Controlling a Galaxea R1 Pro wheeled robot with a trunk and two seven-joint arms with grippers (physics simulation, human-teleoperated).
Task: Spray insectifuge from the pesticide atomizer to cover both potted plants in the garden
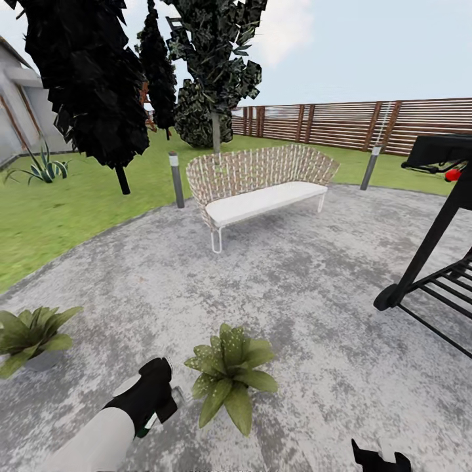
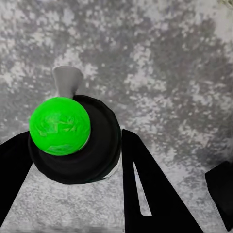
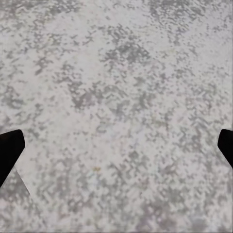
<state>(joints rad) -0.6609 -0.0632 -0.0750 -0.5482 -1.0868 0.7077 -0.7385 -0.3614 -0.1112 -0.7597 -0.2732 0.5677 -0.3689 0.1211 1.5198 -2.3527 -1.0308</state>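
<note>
Left gripper [image 1: 160,398] at the bottom left is clamped on the spray bottle [image 2: 73,138], beside the speckled potted plant [image 1: 231,373]. No readable label. Right gripper [image 1: 380,459] is spread wide over paving [image 3: 116,97].

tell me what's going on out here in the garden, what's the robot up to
The robot stands on the round grey paving with the pesticide atomizer clamped in its left gripper, right beside the nearer potted plant. That plant's leaves carry white specks, so it looks sprayed. The second potted plant sits further left, and no specks are visible on it. The right gripper hangs open and empty over bare paving. A wicker bench and a black grill stand beyond.
</note>
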